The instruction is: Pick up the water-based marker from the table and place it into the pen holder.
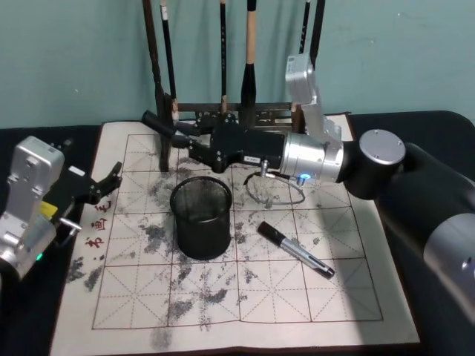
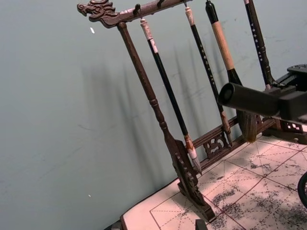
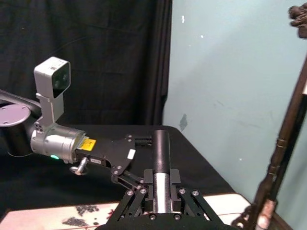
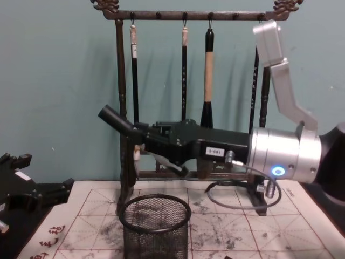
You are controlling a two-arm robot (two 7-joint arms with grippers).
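My right gripper (image 1: 187,139) is shut on a black water-based marker (image 1: 158,121), held tilted with its free end up and to the left. It hangs above and slightly behind the pen holder (image 1: 200,219), a black wire-mesh cup on the mat. From the chest, the marker (image 4: 115,120) sits well above the pen holder's rim (image 4: 154,208). The right wrist view looks along the marker (image 3: 161,155) between the fingers (image 3: 140,191). A second marker (image 1: 295,249), with a black cap and grey body, lies on the mat right of the cup. My left gripper (image 1: 110,180) rests open at the mat's left edge.
A tall dark wooden rack (image 1: 165,89) hung with calligraphy brushes stands at the back of the mat, just behind the right gripper. The ink-stained gridded practice mat (image 1: 245,297) covers a black table. A teal wall closes off the back.
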